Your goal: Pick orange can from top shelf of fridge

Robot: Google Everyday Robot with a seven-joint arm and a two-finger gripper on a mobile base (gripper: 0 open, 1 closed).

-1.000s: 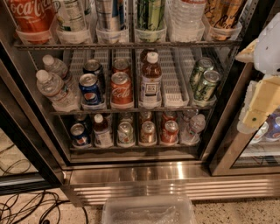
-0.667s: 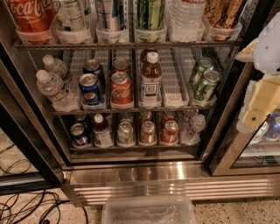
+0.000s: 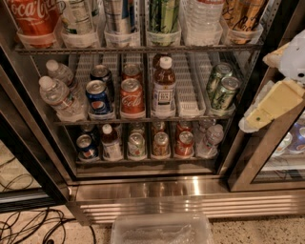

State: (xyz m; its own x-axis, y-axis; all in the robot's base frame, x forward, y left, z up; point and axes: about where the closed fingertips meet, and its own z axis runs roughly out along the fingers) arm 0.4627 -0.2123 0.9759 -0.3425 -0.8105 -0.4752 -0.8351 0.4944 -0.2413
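Observation:
The orange can (image 3: 244,13) stands at the right end of the top shelf (image 3: 138,49) of the open fridge (image 3: 143,190). It is metallic orange-gold with dark markings and sits in a clear plastic lane cup; its top is cut off by the frame edge. My gripper (image 3: 281,83) shows as pale white and yellowish shapes at the right edge, in front of the door frame. It is lower than the can, to its right and apart from it.
The top shelf also holds a red Coca-Cola can (image 3: 32,19), green-striped cans (image 3: 163,16) and a water bottle (image 3: 202,16). Lower racks hold several cans and bottles. The open glass door (image 3: 271,157) stands left. Cables (image 3: 28,226) and a clear bin (image 3: 162,229) lie on the floor.

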